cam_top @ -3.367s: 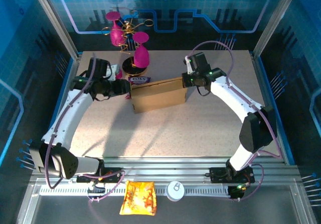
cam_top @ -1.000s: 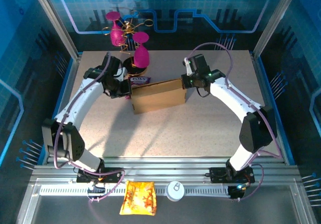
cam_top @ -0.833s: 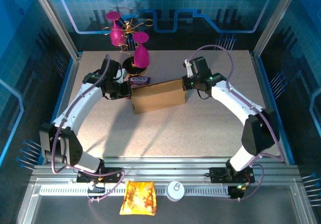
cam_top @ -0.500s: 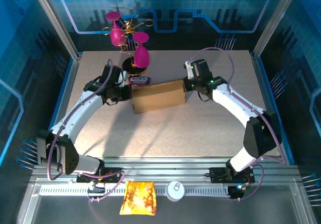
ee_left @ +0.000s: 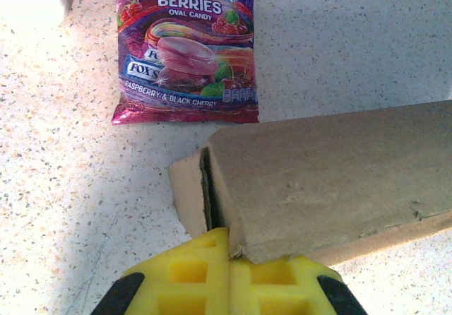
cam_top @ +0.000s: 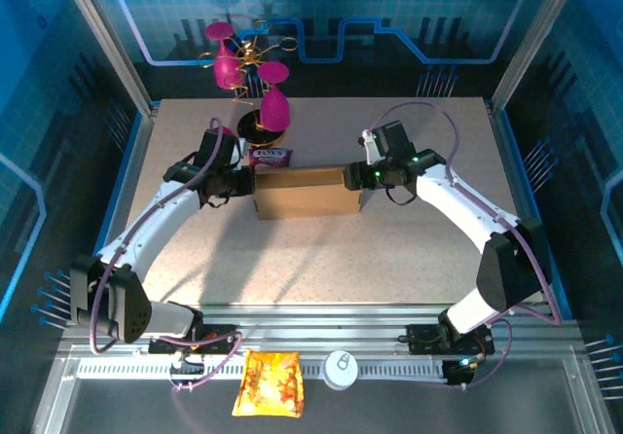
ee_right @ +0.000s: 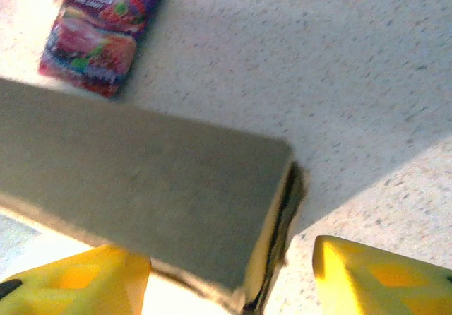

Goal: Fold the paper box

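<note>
Two pincers, one at each short end of the paper box (cam_top: 304, 191). At the box's left end, left pincer (ee_left: 229, 255) clamped shut on the thin cardboard edge, pads pressed together and touching the box's lower corner, just below a slit where an end flap stands slightly ajar. At the box's right end, right pincer (ee_right: 233, 280) now spread wide after being shut a second ago: fingers (ee_right: 367, 276) astride that end, with a clear gap beside one of them and no grip. Released, then, not held. Seen from above, a change in the box too: skewed half a second back with a taller front face showing, now lower and lying straight between the two arms on the tabletop (cam_top: 321, 259). Judged from that, one fold or press of the body just finished, and the letting-go a sign of repositioning for the next. Still some way from done, by the look of the dark seams open at both ends. Just behind the box's left end, apart from it, a purple candy packet (ee_left: 185, 54), close enough to be nudged if the box gets pushed back.
</note>
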Motion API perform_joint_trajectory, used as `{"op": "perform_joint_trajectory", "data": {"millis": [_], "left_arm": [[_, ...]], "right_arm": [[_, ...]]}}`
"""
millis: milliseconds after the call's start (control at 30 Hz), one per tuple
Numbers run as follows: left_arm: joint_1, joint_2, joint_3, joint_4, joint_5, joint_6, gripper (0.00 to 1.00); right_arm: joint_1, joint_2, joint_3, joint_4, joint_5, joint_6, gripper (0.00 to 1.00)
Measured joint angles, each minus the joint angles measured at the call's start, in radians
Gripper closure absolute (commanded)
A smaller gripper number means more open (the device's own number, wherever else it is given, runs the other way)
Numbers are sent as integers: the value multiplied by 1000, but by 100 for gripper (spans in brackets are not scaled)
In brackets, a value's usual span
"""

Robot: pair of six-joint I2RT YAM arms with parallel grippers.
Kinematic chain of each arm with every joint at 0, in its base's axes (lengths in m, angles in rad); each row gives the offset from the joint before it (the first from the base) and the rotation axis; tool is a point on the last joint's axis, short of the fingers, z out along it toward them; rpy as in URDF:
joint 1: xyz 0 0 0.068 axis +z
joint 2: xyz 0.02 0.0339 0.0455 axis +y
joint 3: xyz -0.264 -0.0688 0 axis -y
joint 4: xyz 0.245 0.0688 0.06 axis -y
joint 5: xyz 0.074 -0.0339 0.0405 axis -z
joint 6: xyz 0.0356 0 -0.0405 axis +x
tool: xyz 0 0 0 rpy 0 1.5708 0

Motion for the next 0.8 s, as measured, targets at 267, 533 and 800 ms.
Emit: {"op": "perform_joint_trajectory", "data": {"millis": [267, 533, 800], "left_arm": [[0, 6, 1, 10, -7, 0, 100], [0, 9, 2, 13, -11, 0, 100], [-3, 17, 8, 15, -14, 0, 100]], "right_arm": [[-34, -90, -6, -41, -137, 195, 30], [-112, -279, -162, 88, -189, 652, 2], [-137, -258, -356, 382, -246, 1239, 1]]}}
